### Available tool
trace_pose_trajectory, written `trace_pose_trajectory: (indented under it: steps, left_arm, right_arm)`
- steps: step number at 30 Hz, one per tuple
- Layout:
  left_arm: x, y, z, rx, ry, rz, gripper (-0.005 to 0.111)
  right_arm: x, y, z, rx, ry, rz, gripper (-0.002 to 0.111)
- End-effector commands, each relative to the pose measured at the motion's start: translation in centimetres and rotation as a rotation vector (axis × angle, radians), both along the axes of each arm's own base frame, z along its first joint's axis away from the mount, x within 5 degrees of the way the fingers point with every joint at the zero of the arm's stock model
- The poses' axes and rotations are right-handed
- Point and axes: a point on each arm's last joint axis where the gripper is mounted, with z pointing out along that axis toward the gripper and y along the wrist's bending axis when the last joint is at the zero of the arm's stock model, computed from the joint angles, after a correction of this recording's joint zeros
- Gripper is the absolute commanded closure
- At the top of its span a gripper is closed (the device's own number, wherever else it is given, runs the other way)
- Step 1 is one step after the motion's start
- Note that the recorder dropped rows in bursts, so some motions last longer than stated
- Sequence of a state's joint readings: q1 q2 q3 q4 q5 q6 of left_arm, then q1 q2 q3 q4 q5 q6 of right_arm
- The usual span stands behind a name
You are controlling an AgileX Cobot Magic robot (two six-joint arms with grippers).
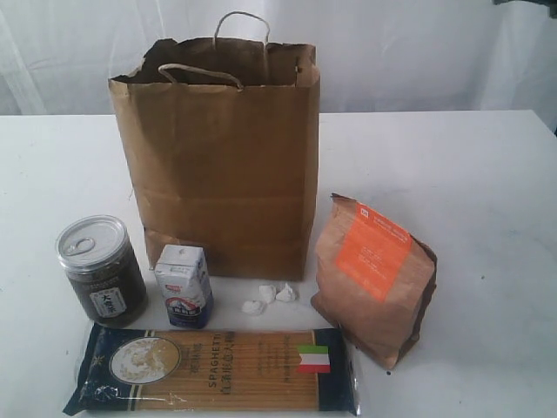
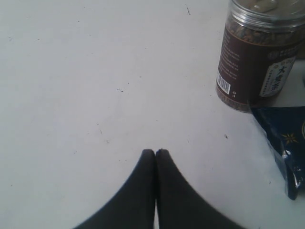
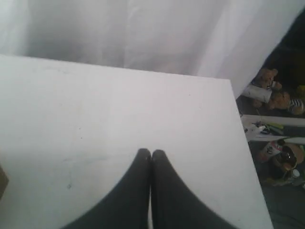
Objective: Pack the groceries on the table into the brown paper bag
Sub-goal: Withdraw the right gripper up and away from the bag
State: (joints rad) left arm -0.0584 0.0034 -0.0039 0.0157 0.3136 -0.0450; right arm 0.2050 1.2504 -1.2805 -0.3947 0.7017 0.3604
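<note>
The brown paper bag (image 1: 222, 165) stands upright and open-topped at the middle of the white table (image 1: 470, 174). In front of it are the dark jar with a silver pull-tab lid (image 1: 100, 270), the small white-blue carton (image 1: 184, 285), the long spaghetti pack (image 1: 209, 370) lying flat, and the orange-labelled brown pouch (image 1: 374, 277). The yellow bottle and gold-lidded jar are out of view. My left gripper (image 2: 156, 151) is shut and empty over bare table, with the dark jar (image 2: 257, 57) and a corner of the spaghetti pack (image 2: 286, 152) off to one side. My right gripper (image 3: 151, 152) is shut and empty over bare tabletop.
Three small white crumpled bits (image 1: 270, 298) lie between the carton and the pouch. A white curtain (image 1: 392, 43) hangs behind the table. In the right wrist view the table's edge (image 3: 243, 157) drops off to a cluttered floor with stuffed toys (image 3: 276, 95).
</note>
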Motion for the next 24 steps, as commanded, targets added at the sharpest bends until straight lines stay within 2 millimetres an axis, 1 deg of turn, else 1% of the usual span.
trace_pose_trajectory:
  steps: [1,2,4,5,6,8,11,14,20,22,24]
  left_arm:
    - [-0.1,-0.1,-0.3,-0.002,0.025,-0.008,0.107]
    - [-0.1,-0.1,-0.3,-0.002,0.025,-0.008,0.107]
    - [-0.1,-0.1,-0.3,-0.002,0.025,-0.008,0.107]
    - [-0.1,-0.1,-0.3,-0.002,0.025,-0.008,0.107]
    - [-0.1,-0.1,-0.3,-0.002,0.025,-0.008,0.107]
    - [-0.1,-0.1,-0.3,-0.002,0.025,-0.008,0.107]
    - [-0.1,-0.1,-0.3,-0.002,0.025,-0.008,0.107]
    - [-0.1,-0.1,-0.3,-0.002,0.025,-0.008,0.107]
    - [-0.1,-0.1,-0.3,-0.002,0.025,-0.008,0.107]
    - [-0.1,-0.1,-0.3,-0.002,0.025,-0.008,0.107]
    - [-0.1,-0.1,-0.3,-0.002,0.025,-0.008,0.107]
  right_arm:
    - [-4.0,-3.1,-1.3,0.11,-0.155,-0.078,0.108]
    - [-4.9,-3.4,-1.7,0.111,-0.181,-0.083,0.108]
    - [-7.4,-4.0,-2.5,0.114,-0.266,-0.081,0.108]
    - [-8.7,-4.1,-2.5,0.117,-0.335,-0.07,0.108]
    - [-9.6,-4.2,-3.1,0.119,-0.385,-0.057,0.108]
    - [-12.3,-4.0,-3.7,0.121,-0.532,-0.017,0.108]
    - [-15.2,-3.5,-5.4,0.127,-0.666,0.039,0.108]
    - [-17.6,-3.5,-6.6,0.123,-0.7,0.032,0.108]
    - [-21.9,-4.3,-8.1,0.114,-0.62,-0.086,0.108]
    - [-23.1,-4.4,-8.3,0.087,-0.65,-0.094,0.108]
    - [-23.7,-4.4,-8.4,0.076,-0.689,-0.088,0.108]
